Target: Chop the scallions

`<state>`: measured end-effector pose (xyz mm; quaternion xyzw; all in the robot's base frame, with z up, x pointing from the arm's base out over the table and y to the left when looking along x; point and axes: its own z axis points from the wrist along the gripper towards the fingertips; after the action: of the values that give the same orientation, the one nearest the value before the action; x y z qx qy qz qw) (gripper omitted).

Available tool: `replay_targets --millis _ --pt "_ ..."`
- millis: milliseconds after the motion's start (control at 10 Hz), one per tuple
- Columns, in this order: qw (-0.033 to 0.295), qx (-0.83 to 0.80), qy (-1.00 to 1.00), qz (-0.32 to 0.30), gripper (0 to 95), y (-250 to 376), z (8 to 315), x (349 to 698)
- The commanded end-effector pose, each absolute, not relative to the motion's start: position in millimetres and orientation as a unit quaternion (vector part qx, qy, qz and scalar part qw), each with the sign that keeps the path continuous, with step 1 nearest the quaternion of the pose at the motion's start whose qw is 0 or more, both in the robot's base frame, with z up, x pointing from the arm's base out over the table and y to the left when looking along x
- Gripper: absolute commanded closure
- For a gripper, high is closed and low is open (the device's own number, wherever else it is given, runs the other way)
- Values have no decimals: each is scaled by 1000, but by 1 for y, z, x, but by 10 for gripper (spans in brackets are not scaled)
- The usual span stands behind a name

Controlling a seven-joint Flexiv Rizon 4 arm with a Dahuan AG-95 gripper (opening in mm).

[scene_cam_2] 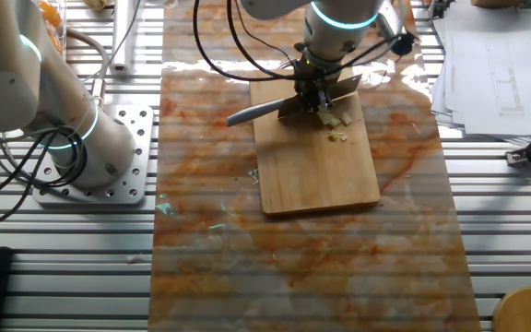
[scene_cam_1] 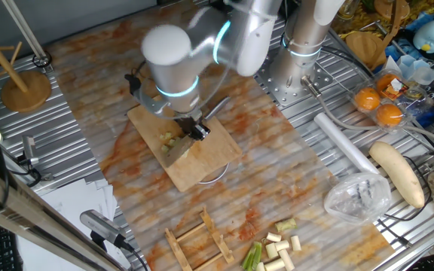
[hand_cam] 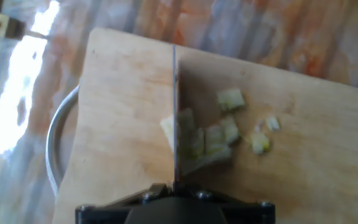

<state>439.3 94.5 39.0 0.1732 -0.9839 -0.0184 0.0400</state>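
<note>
Marbled orange-and-white sheet (scene_cam_1: 277,165) over ribbed metal tabletop (scene_cam_1: 74,150); pale wooden rectangular cutting board (scene_cam_1: 202,162) at centre, one end with a round metal loop handle. Small pale yellowish cut scallions (scene_cam_1: 170,141) on the board, under the gripper (scene_cam_1: 194,129) with a steel knife (scene_cam_1: 214,110). Away from the board's near end: small wooden rack (scene_cam_1: 194,242) and uncut cream and green scallion segments (scene_cam_1: 273,248). To the board's right: long fat white radish (scene_cam_1: 398,173), crumpled clear plastic bag (scene_cam_1: 356,197), white roll (scene_cam_1: 341,143), oranges in a clear box (scene_cam_1: 379,105). Far left of the board: wooden stand with round base (scene_cam_1: 25,89), white paper sheets (scene_cam_1: 59,207).

From the other fixed view: board (scene_cam_2: 316,171) mid-sheet, gripper (scene_cam_2: 318,97) above its far end, clamped on the knife (scene_cam_2: 279,108), blade down among the bits (scene_cam_2: 337,124). Grey arm base (scene_cam_2: 90,152) left of the board; papers (scene_cam_2: 496,65) to its right.

From the hand view: blade (hand_cam: 174,112) edge-on, upright on the board (hand_cam: 117,124), dividing the pile of bits (hand_cam: 219,137), most lying right of it. Loop handle (hand_cam: 51,155) past the board's left edge. Fingers themselves hidden; jaw gap not visible.
</note>
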Motion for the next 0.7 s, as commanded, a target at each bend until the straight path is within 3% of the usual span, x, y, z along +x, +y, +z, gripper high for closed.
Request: replay_targets --millis 100,300,700 --pt "31 173 -984 -26 950 93 21 451" --pt "54 162 -985 -40 950 100 35 448" --pt "67 181 -981 -35 950 88 55 435"
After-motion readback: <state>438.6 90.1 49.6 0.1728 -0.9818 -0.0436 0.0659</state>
